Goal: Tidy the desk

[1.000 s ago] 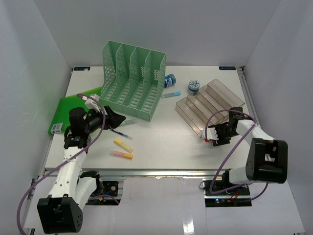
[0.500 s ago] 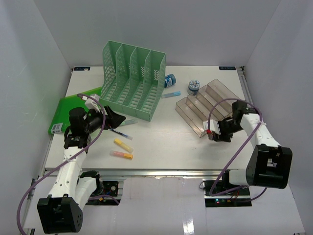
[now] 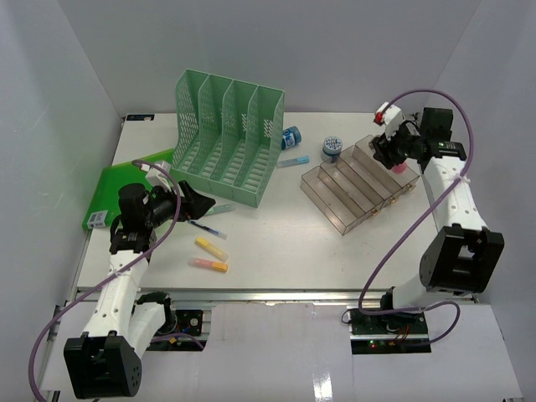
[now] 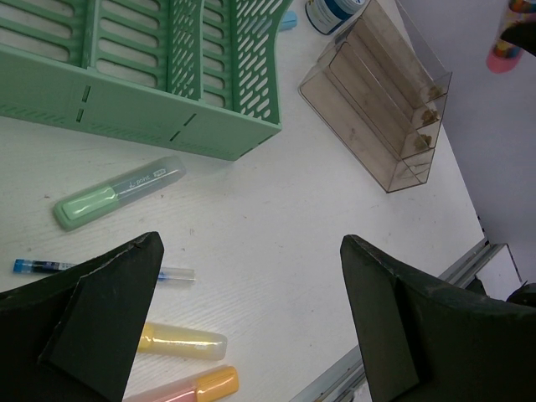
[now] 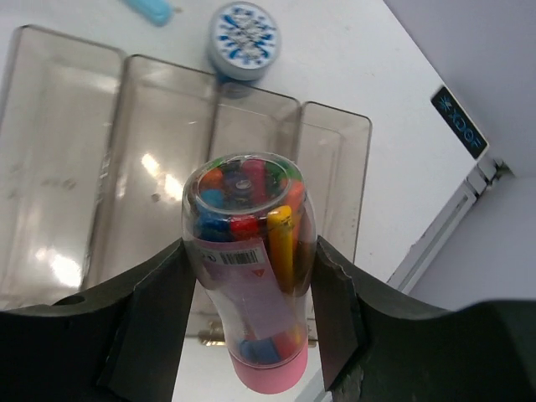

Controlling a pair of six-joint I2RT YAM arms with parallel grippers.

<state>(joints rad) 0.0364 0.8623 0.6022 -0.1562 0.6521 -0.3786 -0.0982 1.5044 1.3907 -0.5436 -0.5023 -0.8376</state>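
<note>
The desk (image 3: 285, 230) fills the middle of the overhead view, a white tabletop walled in white. At the upper right of that view, the right gripper (image 5: 249, 289) is closed about halfway on a clear container of coloured markers (image 5: 249, 226), one finger pressed to each side. It is held in the air above the back compartments of the clear tiered tray (image 3: 356, 186), and its pink end points down. A jar with a patterned blue lid (image 3: 332, 148) stands just behind the tray, a second blue jar (image 3: 291, 137) lies beside the green mesh file rack (image 3: 226, 138), and a pale blue marker (image 3: 293, 162) lies just in front of the second jar. At the left centre, the left gripper (image 4: 251, 293) hovers with its jaws spread fully wide and nothing between them. Under and near it lie a green highlighter (image 4: 117, 193), a thin blue pen (image 4: 100, 270), a yellow highlighter (image 4: 180, 342) and a pink and orange highlighter (image 4: 188, 390), all flat on the tabletop and apart from one another. A green folder (image 3: 113, 188) lies at the left edge of the desk, partly under the arm.
</note>
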